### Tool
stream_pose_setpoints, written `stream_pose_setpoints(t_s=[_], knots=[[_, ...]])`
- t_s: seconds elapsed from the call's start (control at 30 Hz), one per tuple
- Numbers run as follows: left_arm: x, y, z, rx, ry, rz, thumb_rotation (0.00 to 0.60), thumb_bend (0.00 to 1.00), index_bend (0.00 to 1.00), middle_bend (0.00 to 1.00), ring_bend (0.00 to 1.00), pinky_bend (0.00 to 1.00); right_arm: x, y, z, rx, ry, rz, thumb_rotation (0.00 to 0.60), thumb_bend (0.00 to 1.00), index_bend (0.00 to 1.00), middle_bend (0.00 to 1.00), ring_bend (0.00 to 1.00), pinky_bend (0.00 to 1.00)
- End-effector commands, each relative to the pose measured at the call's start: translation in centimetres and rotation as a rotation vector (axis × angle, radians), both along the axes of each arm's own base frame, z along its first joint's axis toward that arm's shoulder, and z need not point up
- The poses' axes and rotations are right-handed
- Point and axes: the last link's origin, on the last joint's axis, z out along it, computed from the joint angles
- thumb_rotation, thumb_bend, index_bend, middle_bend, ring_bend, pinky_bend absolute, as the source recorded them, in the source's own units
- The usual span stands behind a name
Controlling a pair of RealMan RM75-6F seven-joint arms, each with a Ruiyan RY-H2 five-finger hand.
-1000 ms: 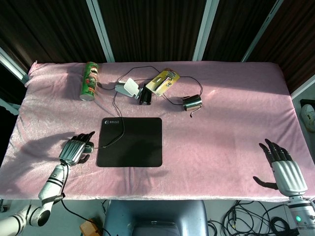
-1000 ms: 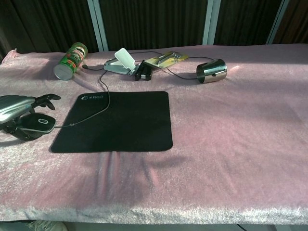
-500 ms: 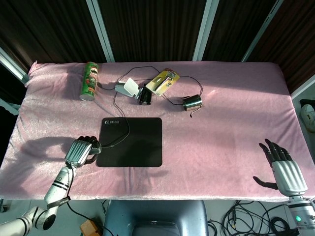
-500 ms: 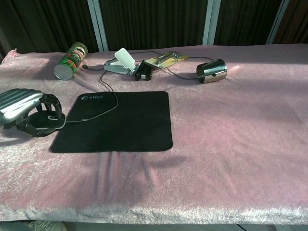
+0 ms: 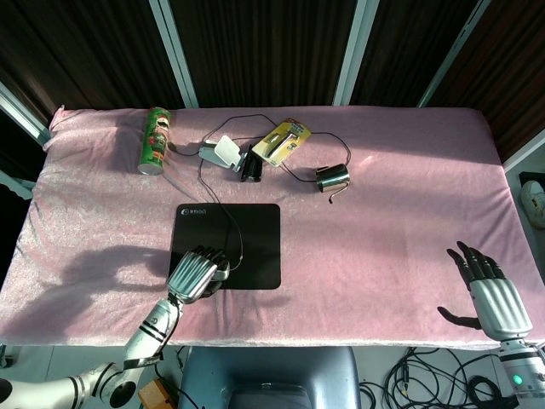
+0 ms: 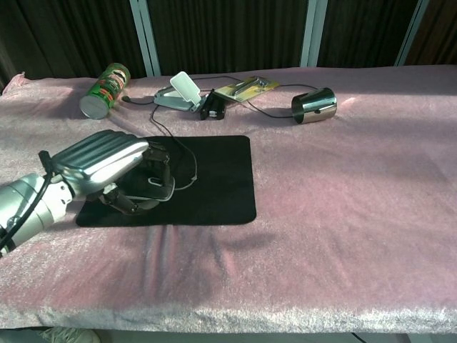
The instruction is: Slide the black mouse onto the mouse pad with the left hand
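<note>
The black mouse pad (image 5: pixel 247 234) lies on the pink cloth left of centre. My left hand (image 5: pixel 196 274) is over the pad's front-left part, fingers curled down around the black mouse (image 6: pixel 151 188). The head view shows part of the mouse beside the fingers. In the chest view the mouse sits on the mouse pad (image 6: pixel 221 179), partly showing under the fingers (image 6: pixel 158 158). The mouse's thin cable (image 5: pixel 232 230) loops back across the pad. My right hand (image 5: pixel 490 290) is raised over the table's front right, fingers spread, holding nothing.
Along the back lie a green can (image 5: pixel 154 139) on its side, a white device (image 5: pixel 221 152), a small black object (image 5: pixel 252 167), a yellow package (image 5: pixel 283 139) and a steel cup (image 5: pixel 332 177) on its side. Thin cables run between them.
My left hand has slid right with the mouse, from the cloth left of the pad onto the pad. The cable has bunched into a loop. The right hand stayed still.
</note>
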Motion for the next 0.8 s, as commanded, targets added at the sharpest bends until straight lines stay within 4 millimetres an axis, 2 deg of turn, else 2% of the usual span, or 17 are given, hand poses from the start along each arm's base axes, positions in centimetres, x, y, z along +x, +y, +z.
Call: stream_pose_setpoints(t_s=[0.03,0.13,0.3,0.4,0.7,0.8], knots=[[2.0,-0.4,-2.3,-0.041,0.001,-0.015,0.600,0.43,0.51,0.74,0.63,0.75,0.0,0.0,0.0,0.006,0.000,0.002,0.600,0.29,0.06,0.07,0.11,0.25],[2.3,-0.4,-2.7,-0.044,0.004,-0.015,0.600,0.43,0.51,0.74,0.63,0.75,0.0,0.0,0.0,0.007,0.000,0.002,0.600,0.29,0.06,0.07,0.11,0.25],[3.0,-0.5,-5.0,-0.050,0.035,-0.032,0.600,0.42,0.51,0.74,0.63,0.75,0.0,0.1,0.0,0.020,0.000,0.007,0.600,0.29,0.06,0.07,0.11,0.25],[3.3,-0.2,-5.6,-0.028,0.025,-0.029,0.600,0.42,0.51,0.74,0.63,0.75,0.0,0.0,0.0,0.025,0.000,0.007,0.600,0.29,0.06,0.07,0.11,0.25],[3.7,0.4,-6.0,-0.001,0.046,-0.030,0.600,0.42,0.51,0.73,0.62,0.74,0.0,0.0,0.0,0.027,0.002,0.009,0.600,0.30,0.06,0.07,0.11,0.25],[3.3,0.5,-5.7,0.006,0.068,-0.032,0.600,0.41,0.46,0.65,0.57,0.73,0.0,0.0,0.0,0.027,0.002,0.008,0.600,0.30,0.06,0.07,0.11,0.25]])
